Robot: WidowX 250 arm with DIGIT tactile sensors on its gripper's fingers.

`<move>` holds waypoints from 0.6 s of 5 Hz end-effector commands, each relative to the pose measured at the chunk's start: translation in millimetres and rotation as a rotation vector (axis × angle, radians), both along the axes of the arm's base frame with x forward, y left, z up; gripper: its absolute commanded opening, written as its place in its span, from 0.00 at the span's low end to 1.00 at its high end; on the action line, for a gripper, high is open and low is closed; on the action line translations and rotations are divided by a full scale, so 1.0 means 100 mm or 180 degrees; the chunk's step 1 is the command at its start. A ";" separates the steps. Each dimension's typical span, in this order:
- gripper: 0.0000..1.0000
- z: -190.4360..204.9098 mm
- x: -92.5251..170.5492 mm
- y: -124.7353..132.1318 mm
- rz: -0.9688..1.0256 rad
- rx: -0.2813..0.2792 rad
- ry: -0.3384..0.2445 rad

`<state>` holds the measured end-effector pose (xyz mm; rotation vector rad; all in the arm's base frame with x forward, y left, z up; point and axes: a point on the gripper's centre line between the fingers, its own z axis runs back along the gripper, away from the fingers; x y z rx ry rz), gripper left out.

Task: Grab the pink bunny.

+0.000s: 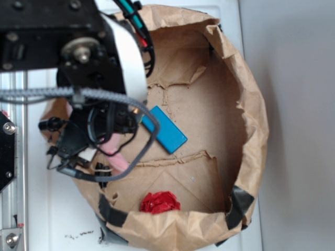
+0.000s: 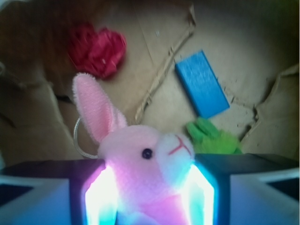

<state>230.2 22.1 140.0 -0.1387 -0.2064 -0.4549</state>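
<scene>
Between my gripper's (image 2: 149, 197) glowing fingers (image 2: 101, 197) sits the pink bunny (image 2: 145, 173), clamped at its body. At one o'clock I see a blue block (image 2: 201, 84); at eleven, red fabric (image 2: 97, 49).

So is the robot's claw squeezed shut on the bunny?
Yes, shut on it. The gripper has a finger pressed on each side of the pink bunny.

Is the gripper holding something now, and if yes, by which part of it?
Yes. The gripper is shut on the pink bunny, with its fingers pressing the body just below the head; head and ear stick out free.
</scene>
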 end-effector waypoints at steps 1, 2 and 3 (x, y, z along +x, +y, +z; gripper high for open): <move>0.00 0.37 0.22 0.28 0.0747 -0.0028 -0.0440; 0.00 0.38 0.19 0.31 0.1356 0.0035 -0.0426; 0.00 0.37 0.18 0.34 0.1803 0.0068 -0.0480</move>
